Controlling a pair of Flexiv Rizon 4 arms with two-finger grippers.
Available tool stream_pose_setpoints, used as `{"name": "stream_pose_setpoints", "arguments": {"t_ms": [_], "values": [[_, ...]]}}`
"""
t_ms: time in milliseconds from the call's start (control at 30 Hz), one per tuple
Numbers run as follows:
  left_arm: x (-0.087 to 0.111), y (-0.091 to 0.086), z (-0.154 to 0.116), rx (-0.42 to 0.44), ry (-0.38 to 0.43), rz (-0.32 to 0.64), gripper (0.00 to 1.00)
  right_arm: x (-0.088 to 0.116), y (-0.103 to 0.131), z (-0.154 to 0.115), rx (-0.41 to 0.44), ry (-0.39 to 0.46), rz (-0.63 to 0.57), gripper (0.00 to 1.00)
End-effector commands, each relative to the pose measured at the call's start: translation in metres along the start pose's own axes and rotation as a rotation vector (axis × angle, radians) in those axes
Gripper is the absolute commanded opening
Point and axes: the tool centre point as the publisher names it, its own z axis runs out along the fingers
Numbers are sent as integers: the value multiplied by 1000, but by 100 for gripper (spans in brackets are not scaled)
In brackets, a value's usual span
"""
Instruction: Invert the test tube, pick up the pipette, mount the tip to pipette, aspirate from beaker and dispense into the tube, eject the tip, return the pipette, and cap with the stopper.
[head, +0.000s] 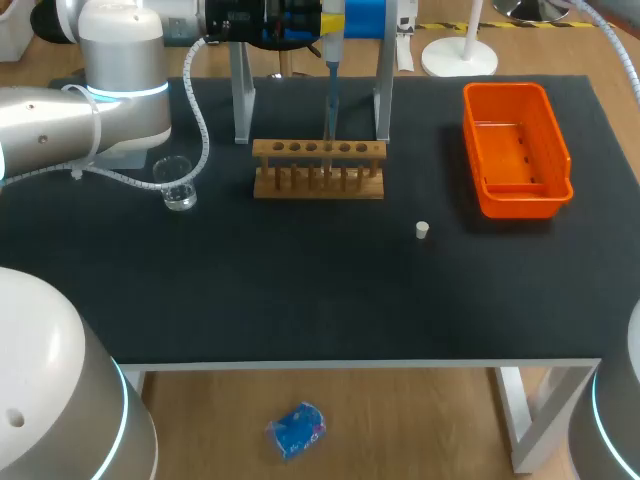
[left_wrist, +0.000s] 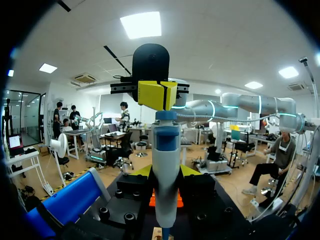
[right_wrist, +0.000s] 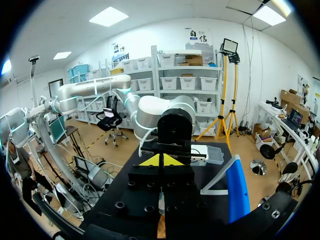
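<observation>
My left gripper (head: 331, 22) is at the table's back, shut on the blue-and-white pipette (head: 329, 75), which hangs upright over the wooden test tube rack (head: 318, 168). The pipette's lower end reaches one of the rack's middle holes; I cannot make out the tube there. In the left wrist view the pipette (left_wrist: 165, 165) stands between the yellow tips of my left gripper (left_wrist: 165, 172). My right gripper (left_wrist: 156, 95) is shut, its tips resting on the pipette's top button. In the right wrist view my right gripper (right_wrist: 160, 161) shows closed tips. The beaker (head: 177, 183) stands left of the rack. The white stopper (head: 422, 230) lies to the rack's front right.
An orange bin (head: 515, 148) sits at the back right. The pipette stand (head: 385, 90), with grey legs and a blue top, stands behind the rack. My left arm (head: 110, 90) crosses the back left corner above the beaker.
</observation>
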Motion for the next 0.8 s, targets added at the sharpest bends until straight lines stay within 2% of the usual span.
{"name": "stream_pose_setpoints", "arguments": {"t_ms": [33, 333, 800], "values": [[0, -4, 0, 3, -2, 1, 0, 0, -6, 2, -1, 2, 2, 0], [0, -4, 0, 3, -2, 1, 0, 0, -6, 3, -3, 3, 5, 0], [0, -4, 0, 3, -2, 1, 0, -2, 12, -3, -5, -14, -39, 0]]}}
